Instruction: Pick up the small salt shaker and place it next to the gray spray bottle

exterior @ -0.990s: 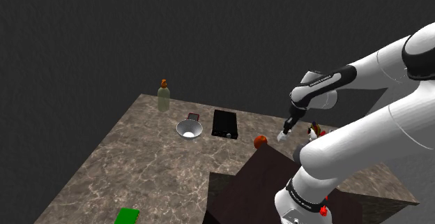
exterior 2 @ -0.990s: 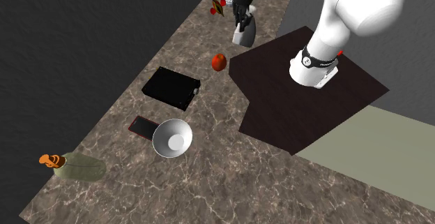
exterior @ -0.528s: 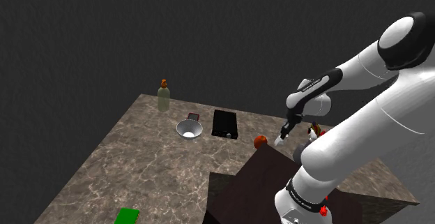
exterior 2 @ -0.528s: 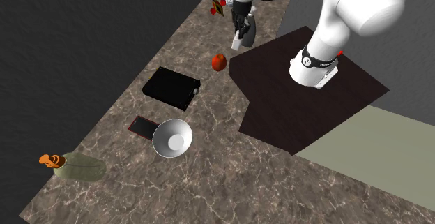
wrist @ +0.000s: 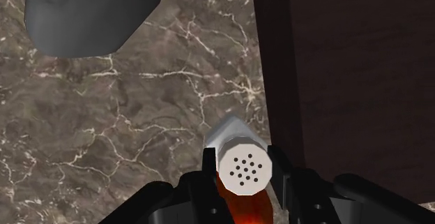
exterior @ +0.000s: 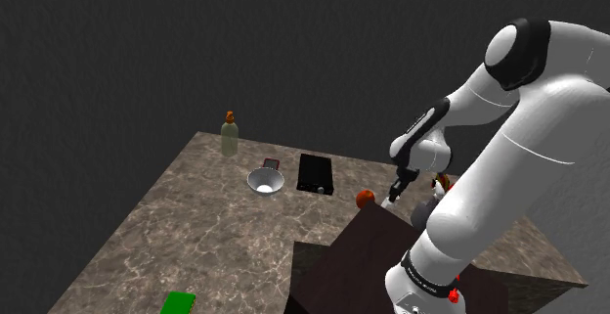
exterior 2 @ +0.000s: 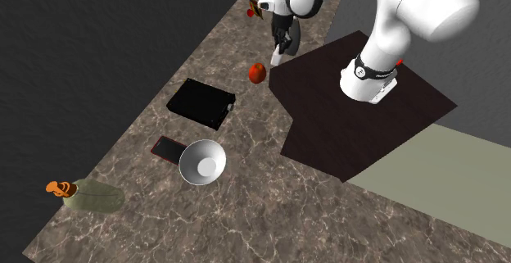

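Observation:
The small white salt shaker (wrist: 233, 135) has a round top pierced with holes and sits clasped between my black fingers. My gripper (wrist: 242, 162) is shut on it and holds it above the marble table, beside the dark stand's edge. In the shoulder view the gripper (exterior: 394, 193) hangs just right of a red ball (exterior: 365, 199), with the shaker (exterior: 389, 202) at its tip. The second exterior view has the shaker (exterior 2: 278, 57) under the gripper (exterior 2: 280, 45). A grey-green spray bottle (exterior: 230, 138) with an orange head stands at the table's far corner (exterior 2: 94, 196).
A dark grey rounded thing (wrist: 84, 13) lies on the table ahead of the gripper. On the way to the bottle are the red ball (exterior 2: 258, 73), a black box (exterior 2: 202, 103), a white bowl (exterior 2: 201, 161) and a flat red-edged slab (exterior 2: 168, 148). A green item (exterior: 178, 303) sits near the front edge.
The gripper carried the shaker away from the dark grey thing, toward the red ball. The arm's upper links swung up and over to the shoulder view's left.

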Robot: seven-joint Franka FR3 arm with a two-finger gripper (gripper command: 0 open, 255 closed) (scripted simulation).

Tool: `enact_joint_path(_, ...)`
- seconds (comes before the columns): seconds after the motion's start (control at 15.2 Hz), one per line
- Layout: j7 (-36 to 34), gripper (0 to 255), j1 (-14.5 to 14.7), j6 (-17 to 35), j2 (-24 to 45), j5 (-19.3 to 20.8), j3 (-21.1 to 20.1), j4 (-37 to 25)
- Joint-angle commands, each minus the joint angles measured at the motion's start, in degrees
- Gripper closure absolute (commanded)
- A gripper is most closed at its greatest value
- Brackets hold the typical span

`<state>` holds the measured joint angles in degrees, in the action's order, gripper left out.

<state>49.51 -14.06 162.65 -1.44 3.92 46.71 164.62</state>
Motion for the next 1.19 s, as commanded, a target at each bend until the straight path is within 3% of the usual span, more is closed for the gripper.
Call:
enact_joint_path(0.0,6.3,255,1.7,2.2,3.3,-9.2,-0.5,-0.2)
enact_joint_path(0.2,17.4,255,-0.8,4.5,8.5,-24.8,-7.1,-1.3)
enact_joint_path(0.53,29.8,255,-11.5,7.7,15.1,-41.5,-21.7,-3.9)
enact_joint_path(0.59,31.0,255,-12.9,8.1,15.9,-43.0,-23.4,-4.3)
enact_joint_path(1.06,31.0,255,-13.0,8.1,15.9,-42.9,-23.5,-4.3)
enact_joint_path(1.12,31.0,0,-13.0,8.1,15.9,-42.9,-23.5,-4.3)
